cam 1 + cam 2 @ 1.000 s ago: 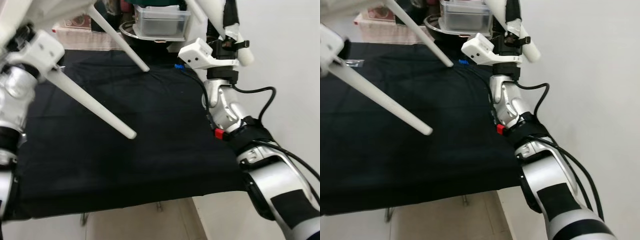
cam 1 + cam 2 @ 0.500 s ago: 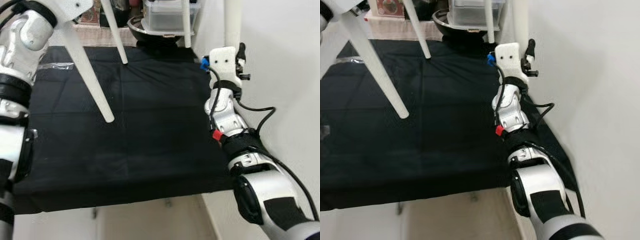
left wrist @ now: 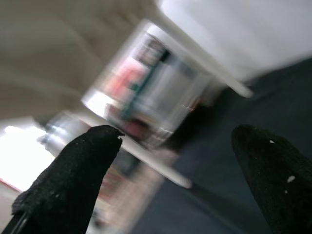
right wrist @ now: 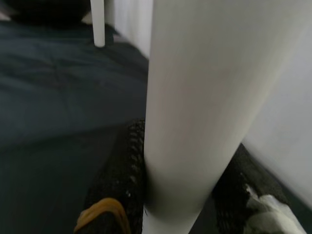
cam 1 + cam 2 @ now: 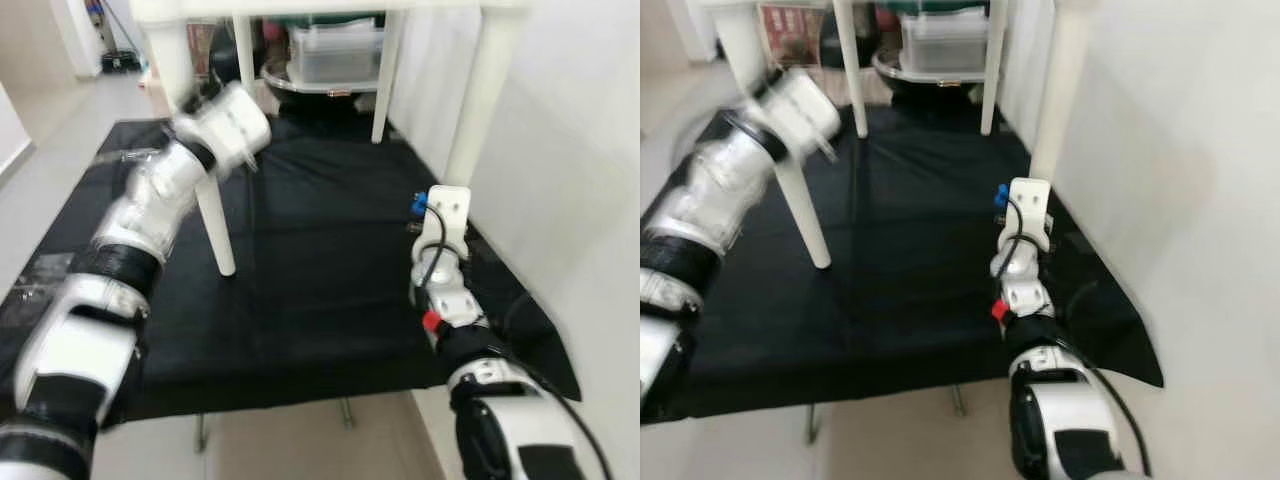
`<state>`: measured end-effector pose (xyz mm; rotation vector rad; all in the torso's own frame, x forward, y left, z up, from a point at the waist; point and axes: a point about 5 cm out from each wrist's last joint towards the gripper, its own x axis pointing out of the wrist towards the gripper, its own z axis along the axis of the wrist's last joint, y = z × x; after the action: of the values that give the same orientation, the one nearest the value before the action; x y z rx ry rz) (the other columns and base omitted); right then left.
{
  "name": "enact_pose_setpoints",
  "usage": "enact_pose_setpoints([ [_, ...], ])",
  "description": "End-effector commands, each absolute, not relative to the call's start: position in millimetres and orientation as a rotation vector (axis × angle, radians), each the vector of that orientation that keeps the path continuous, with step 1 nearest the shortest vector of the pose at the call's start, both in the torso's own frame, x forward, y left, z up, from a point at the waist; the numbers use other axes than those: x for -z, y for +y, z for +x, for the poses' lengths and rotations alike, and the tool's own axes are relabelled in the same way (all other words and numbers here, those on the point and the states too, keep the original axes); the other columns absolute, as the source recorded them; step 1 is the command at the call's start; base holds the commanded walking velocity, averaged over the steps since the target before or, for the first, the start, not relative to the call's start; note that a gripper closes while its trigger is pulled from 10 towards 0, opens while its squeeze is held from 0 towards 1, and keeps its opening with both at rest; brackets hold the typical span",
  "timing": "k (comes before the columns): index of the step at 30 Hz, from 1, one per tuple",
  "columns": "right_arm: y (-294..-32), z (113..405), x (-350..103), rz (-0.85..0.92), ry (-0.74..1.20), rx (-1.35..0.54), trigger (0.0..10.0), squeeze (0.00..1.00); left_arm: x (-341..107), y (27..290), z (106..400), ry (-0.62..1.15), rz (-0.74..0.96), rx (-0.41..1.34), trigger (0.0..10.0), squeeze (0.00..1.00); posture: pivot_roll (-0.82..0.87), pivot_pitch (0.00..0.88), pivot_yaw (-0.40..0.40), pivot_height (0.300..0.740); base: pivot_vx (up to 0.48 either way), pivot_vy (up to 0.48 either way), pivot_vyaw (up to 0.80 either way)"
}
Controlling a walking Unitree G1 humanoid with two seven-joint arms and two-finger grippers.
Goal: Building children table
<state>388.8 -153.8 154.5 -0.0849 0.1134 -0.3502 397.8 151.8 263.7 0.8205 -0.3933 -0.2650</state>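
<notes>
Four white table legs (image 5: pixel 215 225) stand on black cloth (image 5: pixel 310 260); right claw (image 4: pixel 180 195) pinches one leg (image 4: pixel 204 97), left claw (image 3: pixel 180 161) spread.

Home room, tiled floor (image 5: pixel 60 130), storage box (image 5: pixel 335 52)

table (image 5: pixel 300 8) stands on mat (image 5: pixel 310 250) | wall (image 5: pixel 580 200) right of it | container (image 5: pixel 335 52) behind, under table
</notes>
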Motion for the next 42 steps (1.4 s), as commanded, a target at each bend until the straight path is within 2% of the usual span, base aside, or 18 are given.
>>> enact_pose_setpoints([
  [1, -152.2, 387.4, -145.1, -0.142, 0.171, 0.294, 10.0, 0.00, -258.8, 145.0, 390.8, -0.412, 0.764, 0.277, 10.0, 0.00, 0.14, 0.024, -0.063, 0.740, 0.000, 0.000, 0.00],
  [3, -152.2, 387.4, -145.1, -0.142, 0.171, 0.294, 10.0, 0.00, -258.8, 145.0, 390.8, -0.412, 0.764, 0.277, 10.0, 0.00, 0.14, 0.024, -0.063, 0.740, 0.000, 0.000, 0.00],
  [4, -151.0, 386.7, -143.8, -0.123, 0.173, 0.284, 10.0, 0.00, -240.4, 138.7, 383.5, -0.391, 0.735, 0.304, 10.0, 0.00, 0.15, 0.022, -0.065, 0.740, 0.000, 0.000, 0.00],
  [8, -148.7, 386.1, -143.8, -0.100, 0.173, 0.264, 10.0, 0.00, -213.7, 134.4, 370.1, -0.347, 0.660, 0.308, 10.0, 0.00, 0.15, 0.018, -0.065, 0.740, 0.000, 0.000, 0.00],
  [9, -147.3, 386.0, -144.8, -0.094, 0.169, 0.249, 10.0, 0.61, -200.6, 133.0, 360.7, -0.325, 0.636, 0.319, 10.0, 0.00, 0.14, 0.013, -0.066, 0.740, 0.000, 0.000, 0.00],
  [11, -147.3, 386.0, -144.8, -0.094, 0.169, 0.249, 10.0, 0.61, -200.6, 133.0, 360.7, -0.325, 0.636, 0.319, 10.0, 0.00, 0.14, 0.013, -0.066, 0.740, 0.000, 0.000, 0.00],
  [12, -146.2, 385.5, -145.7, -0.099, 0.160, 0.241, 10.0, 1.00, -186.2, 132.6, 350.7, -0.293, 0.608, 0.324, 10.0, 0.00, 0.14, 0.013, -0.067, 0.740, 0.000, 0.000, 0.00],
  [16, -148.2, 380.1, -147.7, -0.094, 0.130, 0.215, 10.0, 1.00, -155.8, 136.4, 317.3, -0.190, 0.509, 0.300, 10.0, 0.00, 0.14, 0.008, -0.072, 0.740, 0.000, 0.000, 0.00],
  [17, -149.2, 375.6, -148.9, -0.087, 0.108, 0.197, 10.0, 0.91, -148.5, 138.0, 306.9, -0.168, 0.495, 0.297, 10.0, 0.00, 0.13, 0.010, -0.069, 0.740, 0.000, 0.000, 0.00],
  [18, -149.7, 372.3, -149.9, -0.083, 0.093, 0.184, 10.0, 0.91, -144.7, 138.6, 299.9, -0.154, 0.489, 0.295, 10.0, 0.00, 0.13, 0.010, -0.069, 0.740, 0.000, 0.000, 0.00],
  [19, -149.3, 362.8, -150.3, -0.065, 0.057, 0.144, 10.0, 0.00, -137.4, 139.9, 288.5, -0.130, 0.469, 0.293, 10.0, 0.00, 0.12, 0.022, -0.067, 0.740, 0.000, 0.000, 0.00],
  [27, -144.7, 317.8, -140.2, -0.020, -0.025, -0.055, 10.0, 0.00, -121.3, 136.7, 256.2, -0.055, 0.372, 0.262, 10.0, 0.00, 0.08, 0.030, -0.072, 0.740, 0.000, 0.000, 0.00],
  [33, -123.3, 277.4, -133.8, 0.039, -0.035, -0.203, 10.0, 0.00, -119.5, 126.8, 231.8, -0.009, 0.288, 0.245, 10.0, 0.00, 0.05, 0.029, -0.064, 0.740, 0.000, 0.000, 0.00],
  [42, -116.4, 260.8, -141.0, 0.033, -0.096, -0.229, 10.0, 0.00, -132.1, 125.4, 216.2, -0.070, 0.164, 0.174, 10.0, 0.00, 0.04, 0.019, -0.057, 0.740, 0.000, 0.000, 0.00],
])
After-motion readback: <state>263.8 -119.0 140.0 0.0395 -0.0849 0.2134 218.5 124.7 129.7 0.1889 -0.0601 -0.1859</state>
